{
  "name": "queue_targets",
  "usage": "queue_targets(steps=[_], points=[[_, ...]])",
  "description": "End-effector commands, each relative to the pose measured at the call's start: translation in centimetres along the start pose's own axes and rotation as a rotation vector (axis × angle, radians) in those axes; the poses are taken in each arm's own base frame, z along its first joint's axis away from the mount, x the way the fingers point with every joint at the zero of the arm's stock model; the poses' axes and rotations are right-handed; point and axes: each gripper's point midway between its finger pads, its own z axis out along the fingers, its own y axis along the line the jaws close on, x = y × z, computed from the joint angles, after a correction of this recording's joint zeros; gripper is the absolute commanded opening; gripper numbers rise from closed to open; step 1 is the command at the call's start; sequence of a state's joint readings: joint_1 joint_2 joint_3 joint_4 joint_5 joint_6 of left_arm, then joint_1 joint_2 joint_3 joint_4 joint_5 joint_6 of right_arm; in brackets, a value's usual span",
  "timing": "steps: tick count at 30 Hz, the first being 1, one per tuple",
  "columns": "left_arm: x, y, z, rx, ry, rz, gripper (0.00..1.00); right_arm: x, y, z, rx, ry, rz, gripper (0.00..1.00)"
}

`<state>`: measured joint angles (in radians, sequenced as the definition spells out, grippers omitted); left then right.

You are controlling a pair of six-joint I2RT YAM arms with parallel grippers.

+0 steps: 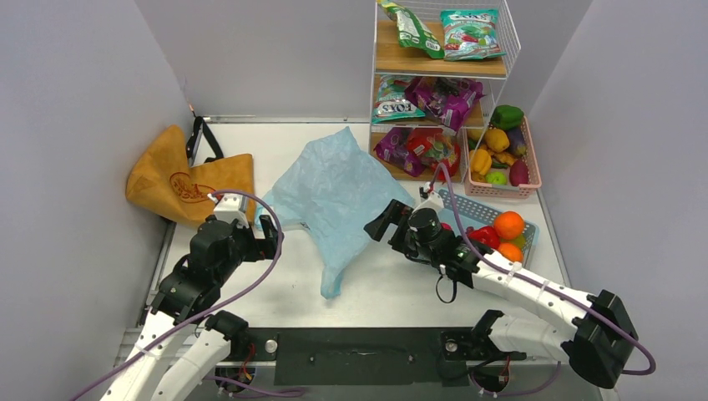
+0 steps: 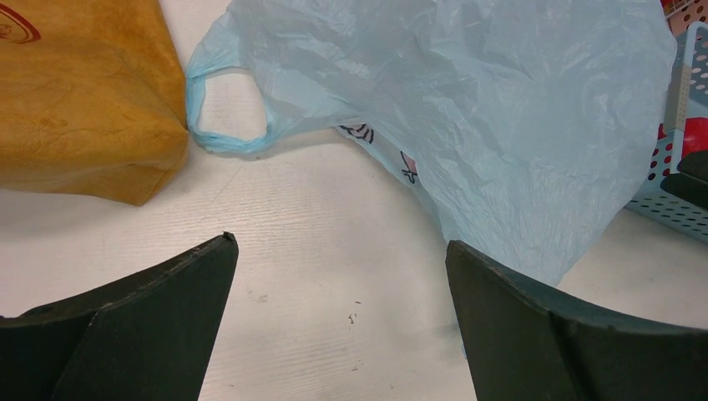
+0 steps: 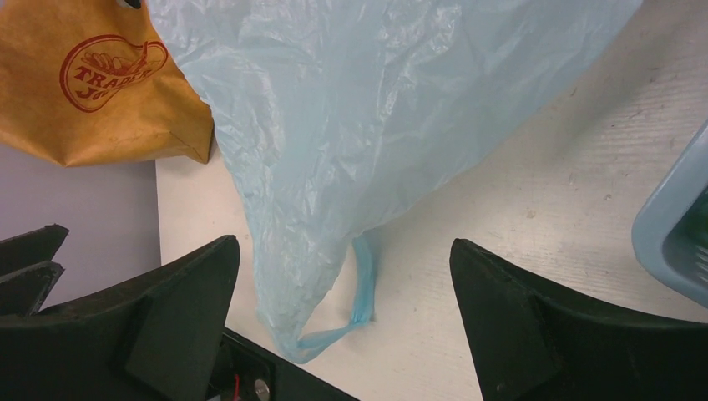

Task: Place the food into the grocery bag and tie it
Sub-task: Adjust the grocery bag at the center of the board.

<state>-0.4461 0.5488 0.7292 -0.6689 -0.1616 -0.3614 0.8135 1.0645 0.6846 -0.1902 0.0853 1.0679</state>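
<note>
I'm holding my left hand and right hand wide open with nothing in them, and the thin crinkly light-blue plastic grocery bag is lying flat on the surface between them, one loop handle sitting right in front of my left.

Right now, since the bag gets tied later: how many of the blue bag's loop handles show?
2. One loop handle lies at the grocery bag's left edge, beside the tan tote; the other trails from its near tip toward the arm bases. None seems hidden.
</note>
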Motion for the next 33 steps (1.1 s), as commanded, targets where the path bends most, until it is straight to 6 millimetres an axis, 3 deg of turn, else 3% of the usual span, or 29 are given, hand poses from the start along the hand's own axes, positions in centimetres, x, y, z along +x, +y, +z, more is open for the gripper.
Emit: queue_targets(steps=[1, 6, 8, 11, 13, 14, 16, 18, 25, 33], points=[[-1.5, -0.2, -0.2, -0.003, -0.059, -0.013, 0.96, 0.2, 0.7, 1.5, 0.006, -0.012, 0.055, 0.91], [-1.4, 0.0, -0.3, -0.011, -0.06, -0.013, 0.96, 1.9, 0.6, 3.3, 0.032, 0.055, 0.039, 0.87], [-1.4, 0.0, -0.3, -0.013, -0.059, -0.012, 0.96, 1.9, 1.2, 3.8, 0.023, 0.061, 0.03, 0.8], [-1.4, -0.3, -0.3, -0.004, -0.054, -0.01, 0.96, 1.5, 1.6, 4.1, 0.026, 0.058, -0.001, 0.61], [-1.2, -0.6, -0.3, 0.014, -0.048, -0.006, 0.96, 1.0, 1.7, 4.2, 0.045, 0.049, -0.045, 0.42], [-1.2, -0.7, -0.4, 0.018, -0.048, -0.004, 0.96, 0.3, 2.3, 4.0, 0.037, 0.039, -0.074, 0.26], [-0.9, -1.0, -0.4, 0.026, -0.041, 0.008, 0.96, -0.2, 2.3, 3.6, 0.065, 0.043, -0.13, 0.09], [-0.8, -1.0, -0.3, 0.018, -0.037, 0.013, 0.96, -0.9, 2.8, 3.0, 0.07, 0.042, -0.175, 0.0], [0.0, -1.2, 0.7, 0.019, -0.01, 0.033, 0.96, -2.8, 4.3, -0.1, 0.063, 0.062, -0.323, 0.0], [1.6, -3.7, 2.4, 0.147, 0.04, 0.066, 0.97, -5.2, 4.3, -3.2, 0.093, 0.064, -0.396, 0.0]])
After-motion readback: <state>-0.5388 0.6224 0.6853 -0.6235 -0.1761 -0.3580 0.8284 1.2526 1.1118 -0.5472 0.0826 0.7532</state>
